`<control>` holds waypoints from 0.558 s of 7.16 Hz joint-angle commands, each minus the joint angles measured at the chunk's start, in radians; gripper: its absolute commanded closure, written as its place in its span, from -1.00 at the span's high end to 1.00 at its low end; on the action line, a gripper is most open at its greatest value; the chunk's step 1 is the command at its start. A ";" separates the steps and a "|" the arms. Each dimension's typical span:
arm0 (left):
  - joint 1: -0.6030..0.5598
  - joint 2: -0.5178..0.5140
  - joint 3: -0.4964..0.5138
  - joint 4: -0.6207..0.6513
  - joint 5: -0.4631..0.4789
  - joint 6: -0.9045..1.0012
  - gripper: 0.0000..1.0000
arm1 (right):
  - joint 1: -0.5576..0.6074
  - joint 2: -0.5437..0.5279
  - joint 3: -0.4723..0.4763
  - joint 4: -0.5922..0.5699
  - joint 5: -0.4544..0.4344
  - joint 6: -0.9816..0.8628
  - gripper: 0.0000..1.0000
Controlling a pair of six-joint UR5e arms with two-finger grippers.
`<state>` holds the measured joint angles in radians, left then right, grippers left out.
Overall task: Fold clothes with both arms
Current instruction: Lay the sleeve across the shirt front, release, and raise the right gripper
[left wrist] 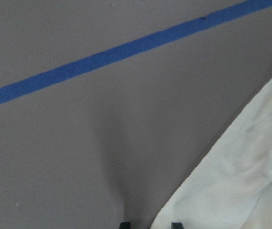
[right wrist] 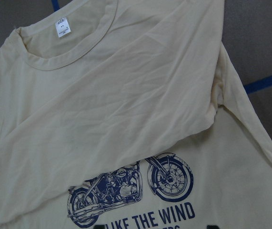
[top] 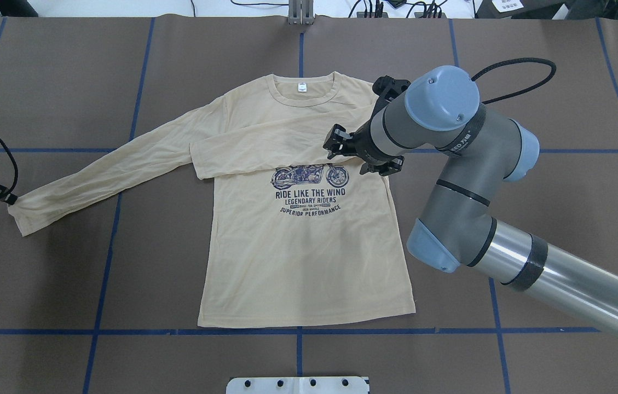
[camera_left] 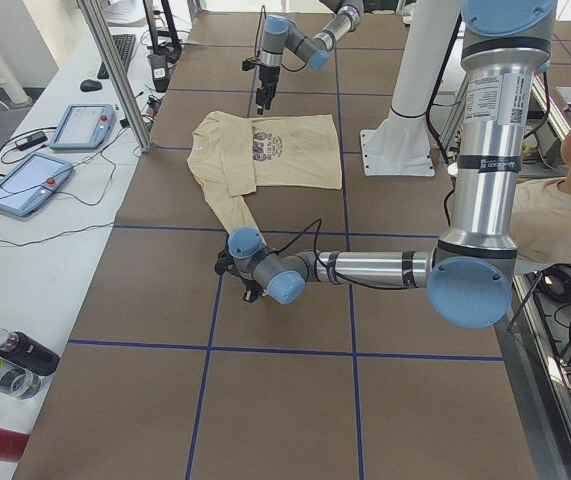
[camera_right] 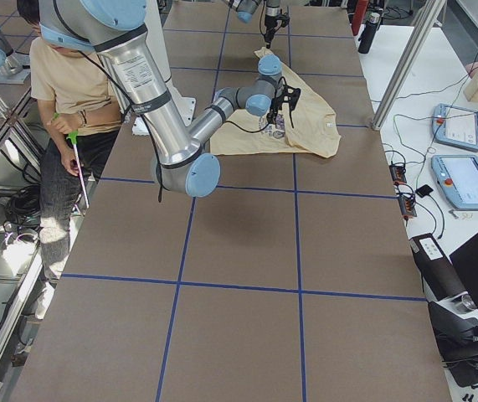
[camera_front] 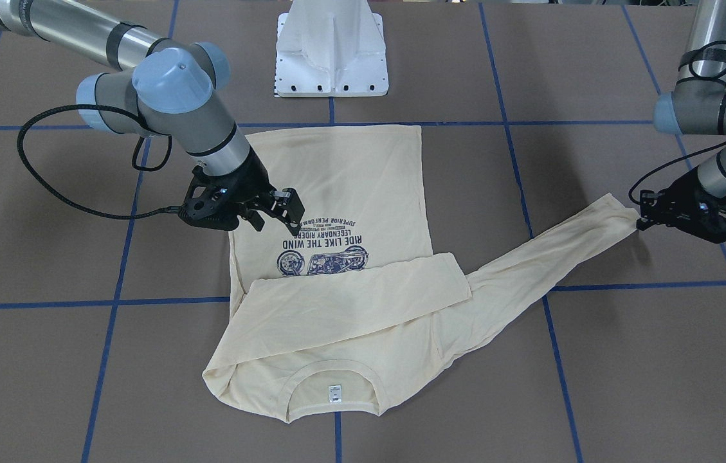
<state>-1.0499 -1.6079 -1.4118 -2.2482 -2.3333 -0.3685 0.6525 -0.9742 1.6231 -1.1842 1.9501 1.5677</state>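
Brown board of the table (top: 68,82), gridded in blue tape (top: 122,331), is carrying the thin cream-yellow shirt (top: 298,262), lying flat, print (top: 310,176) up. Its folded sleeve (camera_front: 350,289) is lying across the chest. Its outstretched sleeve (camera_front: 543,257) is reaching your left gripper (camera_front: 642,215), and you cannot tell its grip. Your right gripper (camera_front: 276,225) is hovering beside the print, fingers spread.

right arm (top: 451,180), left arm (camera_front: 710,38): silver-grey tubes, light-blue joint caps | cable (camera_front: 105,217): black | right claw (camera_front: 276,225), left claw (camera_front: 640,216): black
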 commanded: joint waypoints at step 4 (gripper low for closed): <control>-0.038 -0.001 -0.306 0.018 0.008 -0.326 -1.00 | 0.091 -0.212 0.185 -0.006 0.070 -0.088 0.53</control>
<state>-1.0758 -1.5809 -1.6494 -2.2329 -2.3297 -0.5297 0.7096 -1.0990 1.7451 -1.1896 1.9887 1.5323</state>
